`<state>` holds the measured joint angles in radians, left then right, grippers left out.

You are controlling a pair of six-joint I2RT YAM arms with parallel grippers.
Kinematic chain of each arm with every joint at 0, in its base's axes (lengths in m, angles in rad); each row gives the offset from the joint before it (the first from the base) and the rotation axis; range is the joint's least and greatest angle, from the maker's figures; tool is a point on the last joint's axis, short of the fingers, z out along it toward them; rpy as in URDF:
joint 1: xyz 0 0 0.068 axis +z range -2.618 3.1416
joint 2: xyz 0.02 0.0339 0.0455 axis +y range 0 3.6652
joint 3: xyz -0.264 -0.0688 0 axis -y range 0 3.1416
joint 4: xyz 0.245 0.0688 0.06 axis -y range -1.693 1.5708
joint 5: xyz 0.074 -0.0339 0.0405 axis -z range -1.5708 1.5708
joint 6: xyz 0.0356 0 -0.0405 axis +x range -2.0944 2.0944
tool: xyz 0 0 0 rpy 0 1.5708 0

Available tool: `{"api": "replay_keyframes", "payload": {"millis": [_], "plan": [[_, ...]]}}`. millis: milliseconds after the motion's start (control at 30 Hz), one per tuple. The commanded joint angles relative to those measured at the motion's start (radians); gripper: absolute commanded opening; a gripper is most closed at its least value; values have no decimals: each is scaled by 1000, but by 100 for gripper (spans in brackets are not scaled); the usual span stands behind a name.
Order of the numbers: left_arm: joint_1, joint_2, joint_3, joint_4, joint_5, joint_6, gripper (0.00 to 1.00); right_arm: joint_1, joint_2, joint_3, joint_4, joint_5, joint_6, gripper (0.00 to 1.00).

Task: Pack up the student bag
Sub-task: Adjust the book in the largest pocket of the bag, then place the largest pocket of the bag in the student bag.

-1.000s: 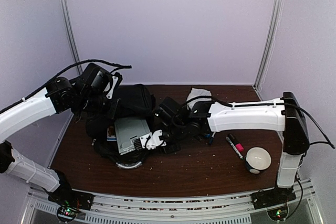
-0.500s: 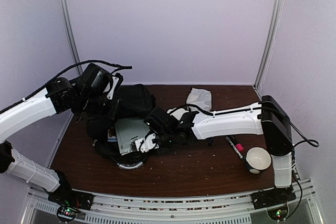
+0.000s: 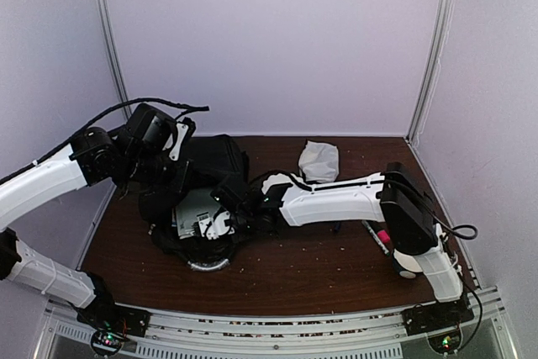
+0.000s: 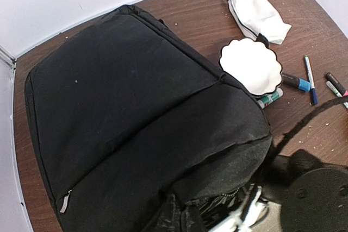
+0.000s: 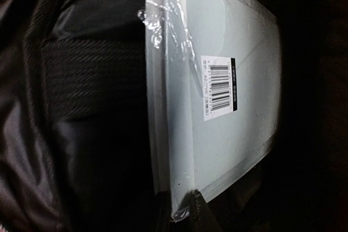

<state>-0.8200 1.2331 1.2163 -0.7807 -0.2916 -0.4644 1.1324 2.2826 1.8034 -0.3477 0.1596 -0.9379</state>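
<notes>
The student bag (image 3: 212,160), big and black, lies at the table's left with its mouth held open; its dark top panel (image 4: 136,107) fills the left wrist view. My left gripper (image 3: 174,176) is shut on the bag's upper flap, its fingers (image 4: 187,215) buried in the fabric. A pale grey shrink-wrapped book (image 3: 192,210) with a barcode label (image 5: 219,86) lies inside the bag against the dark lining. My right gripper (image 3: 212,223) reaches into the mouth. Its jaws (image 5: 185,210) pinch the book's near corner, one finger on each side.
A white zip pouch (image 3: 319,160) lies behind the right arm, beside a white scalloped dish (image 4: 251,66). Several markers (image 4: 310,73) lie to the right, one of them pink-capped (image 3: 382,237). The bag's silvery handle (image 3: 206,264) curls toward the front edge.
My right arm has stretched to the left, carrying the gripper deeper into the bag's mouth, and its jaws have narrowed onto the book. The left arm and the flap have stayed put.
</notes>
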Motion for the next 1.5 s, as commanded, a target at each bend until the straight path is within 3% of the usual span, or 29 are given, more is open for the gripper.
{"api": "replay_keyframes", "payload": {"millis": [0, 300, 467, 867, 1000, 1233, 1467], "plan": [[-6, -40, 19, 157, 25, -19, 0, -6, 68, 150, 5, 35, 16, 14], [-6, -34, 11, 168, 26, -16, 0, -6, 126, 187, 34, 56, -2, 10], [-5, -30, 1, 171, 22, -15, 0, -5, 71, 163, -4, 17, 65, 9], [-6, -25, -15, 167, -11, 4, 0, 21, -349, -249, -106, -279, 230, 28], [-5, -19, -26, 163, -18, 12, 0, 7, -504, -436, -137, -286, 266, 29], [-5, 16, -71, 171, -7, 8, 0, -185, -650, -504, -242, -335, 355, 30], [-5, 63, -131, 220, 43, -10, 0, -447, -576, -400, -251, -297, 394, 34]]}}
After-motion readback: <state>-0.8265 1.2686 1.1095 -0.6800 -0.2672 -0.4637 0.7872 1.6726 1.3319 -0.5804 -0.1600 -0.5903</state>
